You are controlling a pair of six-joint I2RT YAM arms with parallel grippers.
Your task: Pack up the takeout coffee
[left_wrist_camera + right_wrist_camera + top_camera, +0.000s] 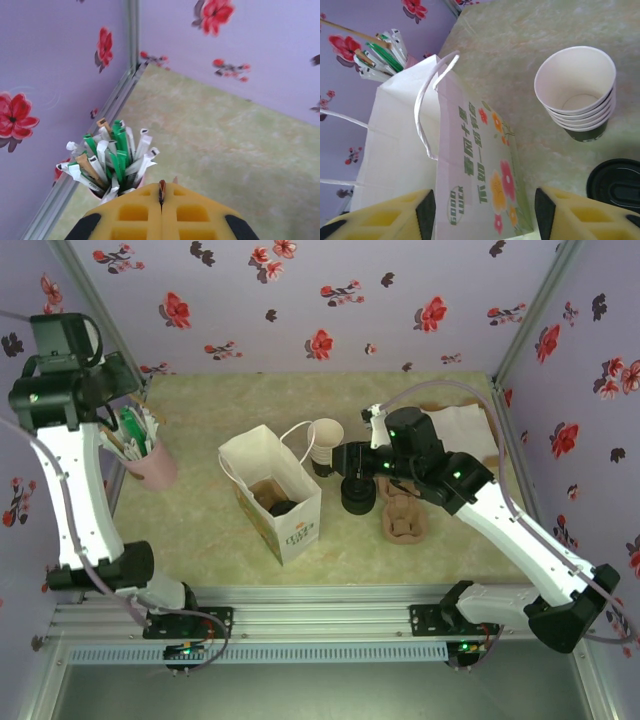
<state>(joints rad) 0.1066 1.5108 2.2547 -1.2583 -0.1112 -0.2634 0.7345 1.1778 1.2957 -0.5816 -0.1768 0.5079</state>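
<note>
The white paper bag [262, 460] stands open at mid-table, its flowered side [485, 165] facing the right wrist camera. Inside it sits the takeout coffee [283, 507], of which I see the black lid beside something brown. My right gripper [340, 460] hovers just right of the bag, next to the cup stack. It [485, 212] is open, nothing between its fingers. My left gripper [161, 187] is raised at the far left over a pink cup of sachets [107, 160]. Its jaws are shut, with a thin brown sliver, apparently a wooden stir stick, pinched at the tips.
A stack of nested cream-rimmed cups [325, 445] [577, 90] stands right of the bag. A stack of black lids [358, 492] [615, 185] is in front of it. Brown lumpy items [405, 520] and white paper [465, 425] lie on the right. Floral walls enclose the table.
</note>
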